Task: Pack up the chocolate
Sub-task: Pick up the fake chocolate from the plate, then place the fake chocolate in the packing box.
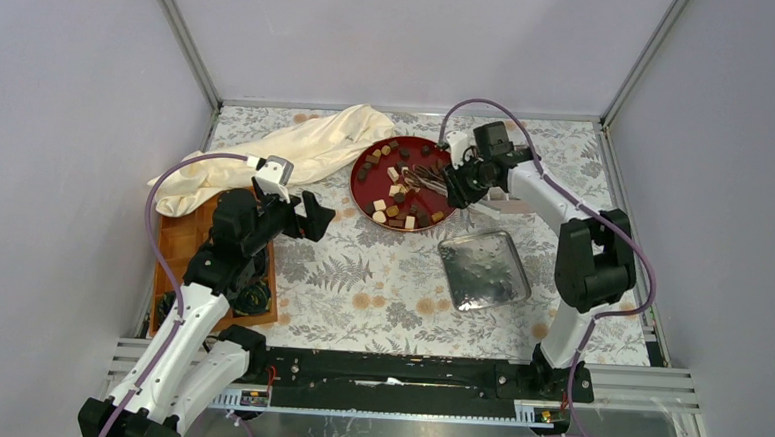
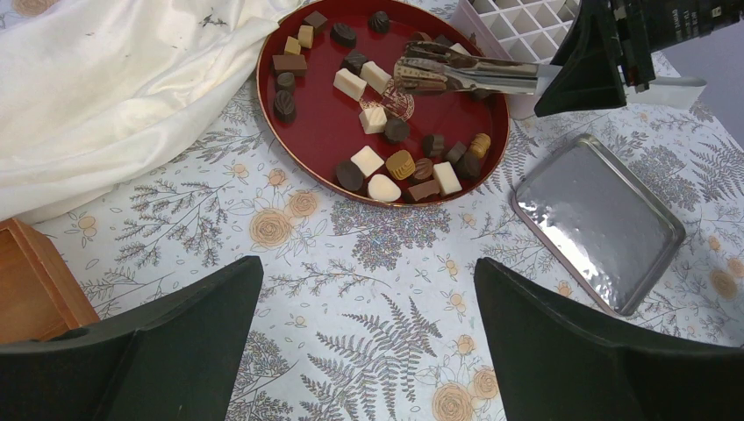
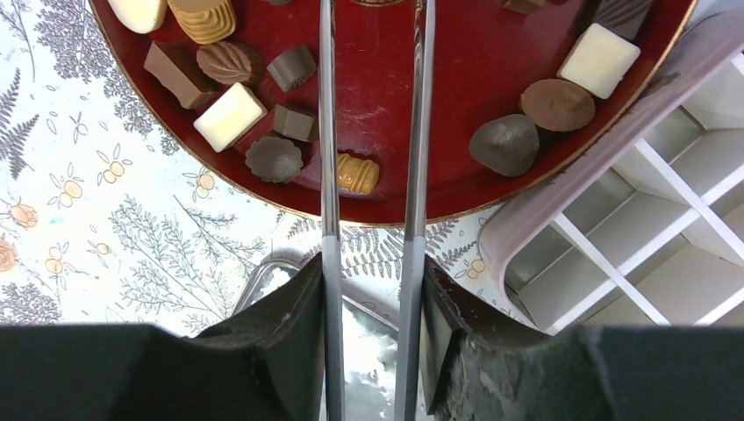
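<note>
Floral tabletop [image 1: 360,287], walled on three sides; all the stock is at the far middle. Findings for you, operator:

1. Chocolate [image 2: 368,160]: every piece seen lies loose on the red plate [image 2: 325,132], dark, tan and white mixed. The thickest cluster sits along the near rim.

2. Box [image 3: 570,171]: white, gridded, touching or just beside the plate on its right. The cells that show hold nothing, so packing is judged to be at its start.

3. Right gripper [image 3: 368,298]: jaws clenched on the handles of the tongs [image 3: 329,132]. The two arms reach out over the middle of the plate with a gap between them. Their tips leave the wrist view, and the other views are too coarse to tell whether a piece is caught.

4. Left gripper [image 2: 366,289]: jaws spread wide, grasping nothing, hanging over bare tabletop on the left side of the plate.

5. Also present: cream cloth [image 2: 114,88] lapping the plate's left rim, silver tray [image 2: 601,224] near right, wooden board [image 2: 35,281] at left.

Step in hand, by judgement: picking a piece with the tongs.

Next move calls for you to set the tips either side of one piece that stands apart from its neighbours, squeeze until it holds, lift clear of the rim, then carry it right and release over a single cell
</note>
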Motion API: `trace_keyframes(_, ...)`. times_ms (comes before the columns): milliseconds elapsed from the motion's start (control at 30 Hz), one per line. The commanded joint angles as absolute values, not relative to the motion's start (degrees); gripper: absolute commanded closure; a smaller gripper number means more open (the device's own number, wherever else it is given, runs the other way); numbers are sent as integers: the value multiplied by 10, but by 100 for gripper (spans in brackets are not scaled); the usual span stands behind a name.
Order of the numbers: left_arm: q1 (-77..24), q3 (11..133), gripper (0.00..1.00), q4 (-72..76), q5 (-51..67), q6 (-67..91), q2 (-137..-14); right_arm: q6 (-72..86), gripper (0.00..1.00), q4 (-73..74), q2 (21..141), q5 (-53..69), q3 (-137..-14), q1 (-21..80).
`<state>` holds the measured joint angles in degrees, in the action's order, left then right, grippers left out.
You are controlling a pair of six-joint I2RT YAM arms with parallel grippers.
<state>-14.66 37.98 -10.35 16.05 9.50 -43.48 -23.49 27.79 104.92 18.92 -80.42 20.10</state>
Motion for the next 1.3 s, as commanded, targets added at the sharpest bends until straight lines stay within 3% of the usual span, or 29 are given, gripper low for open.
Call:
trace_keyframes(0, -150, 373, 1, -85, 152, 91, -429, -225, 82, 260, 1001, 240, -803, 181)
trace_keyframes(467, -150, 373, 1, -85, 153, 91, -427, -187, 83, 249, 911, 347, -778, 6)
trace_keyframes(700, -150, 373, 1, -85, 157, 93, -427, -186, 83, 259, 918, 283, -785, -84)
trace_keyframes(900, -150, 374, 1, -86, 159, 94, -426, -193, 82, 254, 931, 200, -785, -96)
trace_keyframes(1267, -150, 374, 1, -85, 161, 94, -424, -190, 79, 259, 971, 171, -793, -100)
